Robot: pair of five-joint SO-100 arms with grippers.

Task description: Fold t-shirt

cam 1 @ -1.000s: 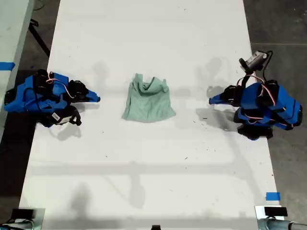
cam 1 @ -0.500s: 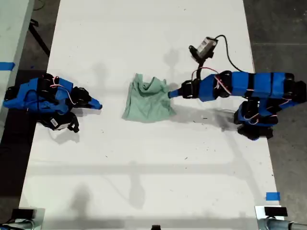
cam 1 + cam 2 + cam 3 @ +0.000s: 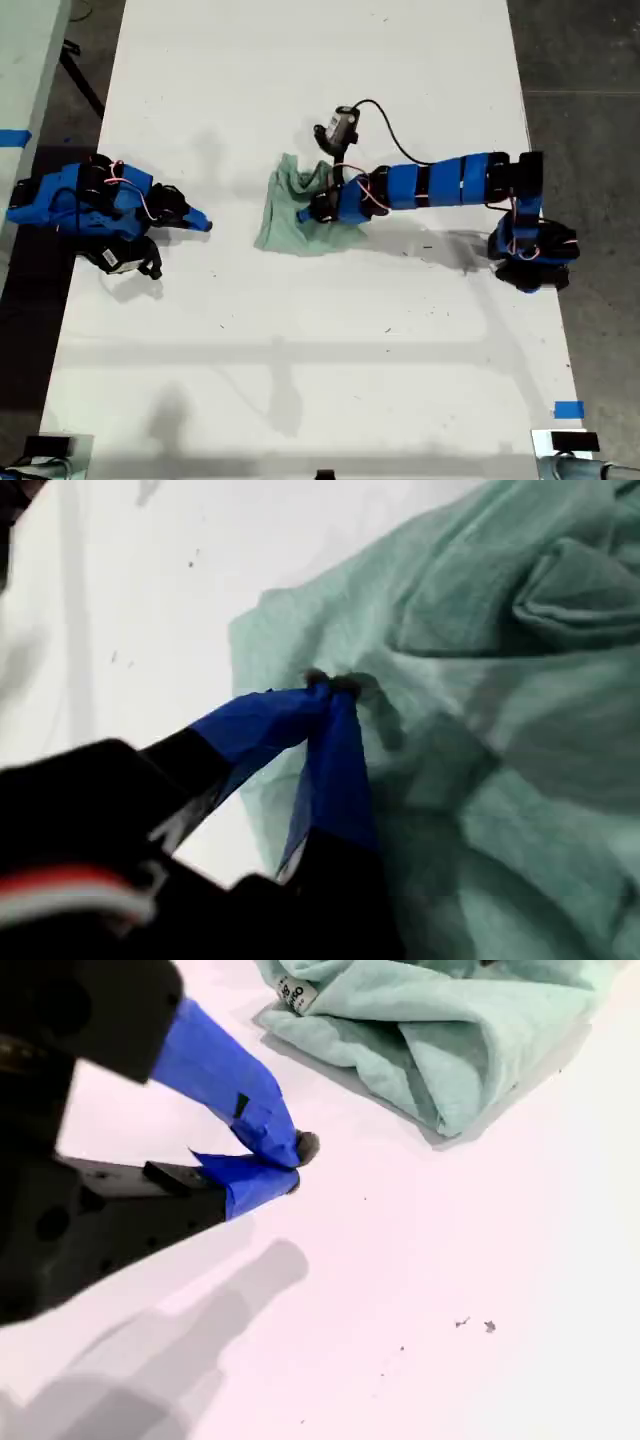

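The pale mint-green t-shirt [image 3: 283, 228] lies crumpled in a small heap at the middle of the white table [image 3: 320, 360]. My first arm reaches in from the exterior view's right, across the heap. My first gripper [image 3: 304, 214] is shut, its blue tips [image 3: 330, 687] together and pressed onto the t-shirt [image 3: 500, 680]; no cloth is pinched between them. My second gripper [image 3: 204, 225] is held shut above the table at the exterior view's left, a short gap from the shirt. In the second wrist view its fingertips [image 3: 292, 1150] touch, with the t-shirt [image 3: 450, 1030] and its neck label [image 3: 293, 995] beyond.
A small camera on a black cable [image 3: 343, 124] rides above the first arm. The first arm's base [image 3: 530, 255] stands at the exterior view's right table edge. Blue tape marks [image 3: 568, 409] lie near the exterior view's lower right corner. Dark floor borders the table.
My first arm has stretched out from its folded pose at the exterior view's right and carried its gripper onto the t-shirt. The second arm has hardly moved.
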